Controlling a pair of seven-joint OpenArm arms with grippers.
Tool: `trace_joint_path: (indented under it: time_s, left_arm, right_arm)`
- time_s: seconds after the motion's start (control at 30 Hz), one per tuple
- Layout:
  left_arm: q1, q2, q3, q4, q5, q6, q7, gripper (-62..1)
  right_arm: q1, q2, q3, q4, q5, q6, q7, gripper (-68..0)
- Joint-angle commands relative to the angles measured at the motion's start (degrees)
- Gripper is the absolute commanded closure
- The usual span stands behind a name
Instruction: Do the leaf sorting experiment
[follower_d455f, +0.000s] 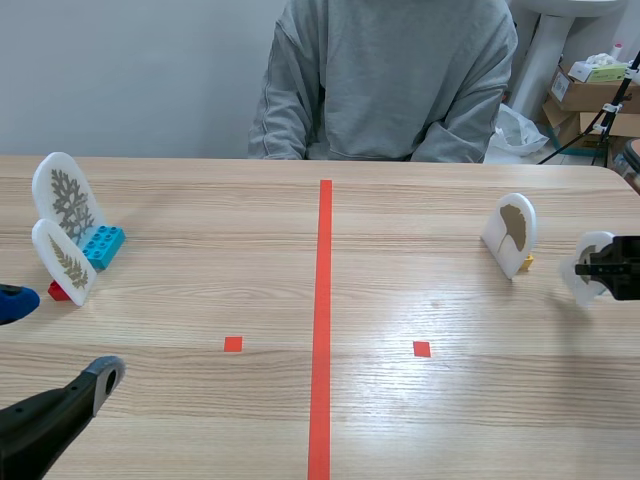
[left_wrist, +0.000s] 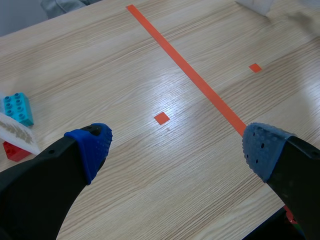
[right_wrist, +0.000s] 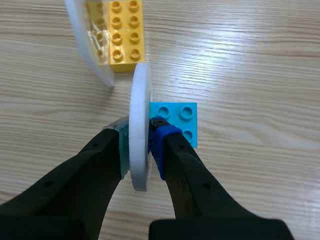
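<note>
Currently the white leaf card (right_wrist: 140, 95), on its blue brick (right_wrist: 180, 120), sits pinched between the right gripper (right_wrist: 139, 150) pads, just beside the yellow-brick card (right_wrist: 90, 55). Your left gripper (left_wrist: 175, 145) gapes wide over bare table. Risk: lifting may shed the brick or clip that neighbour.

Your pale wooden worktop (follower_d455f: 200, 420) holds a cyan plastic brick (follower_d455f: 103, 245) and red plastic brick (follower_d455f: 59, 291) (propping white leaf plaques (follower_d455f: 68, 197)) left, a yellow plastic brick (follower_d455f: 525, 264) right.

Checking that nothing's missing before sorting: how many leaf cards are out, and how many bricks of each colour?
Leaf cards: 4
Blue bricks: 2
Red bricks: 1
Yellow bricks: 1
Total: 8
</note>
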Motion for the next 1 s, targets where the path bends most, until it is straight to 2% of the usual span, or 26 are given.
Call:
trace_joint_path:
  time_s: [0.0,0.17,0.33,0.5,0.83,0.9,0.97]
  left_arm:
    - [-0.2,0.3,0.1,0.2,-0.6,0.0,-0.8,-55.9]
    - [-0.2,0.3,0.1,0.2,-0.6,0.0,-0.7,-55.9]
    - [-0.2,0.3,0.1,0.2,-0.6,0.0,-0.7,-55.9]
    - [-0.2,0.3,0.1,0.2,-0.6,0.0,-0.8,-55.9]
    - [-0.2,0.3,0.1,0.2,-0.6,0.0,-0.8,-55.9]
    - [-0.2,0.3,0.1,0.2,-0.6,0.0,-0.8,-55.9]
    - [-0.2,0.3,0.1,0.2,-0.6,0.0,-0.8,-55.9]
  right_arm:
    - [1.4,0.5,-1.0,1.1,-0.3,0.5,0.7,-1.7]
    - [2.0,-0.4,-3.4,1.0,-0.4,0.6,1.2,-2.0]
    - [2.0,-0.9,-3.4,1.0,-0.7,0.4,0.9,-10.4]
    - [1.9,-0.9,-3.4,1.0,-0.7,0.4,0.7,-13.5]
    - [1.9,-0.9,-3.4,1.0,-1.2,0.4,0.8,-38.3]
    - [2.0,-0.9,-3.4,1.0,-1.5,1.2,1.6,-42.2]
    - [2.0,-0.9,-3.4,1.0,-1.4,1.7,1.6,-49.2]
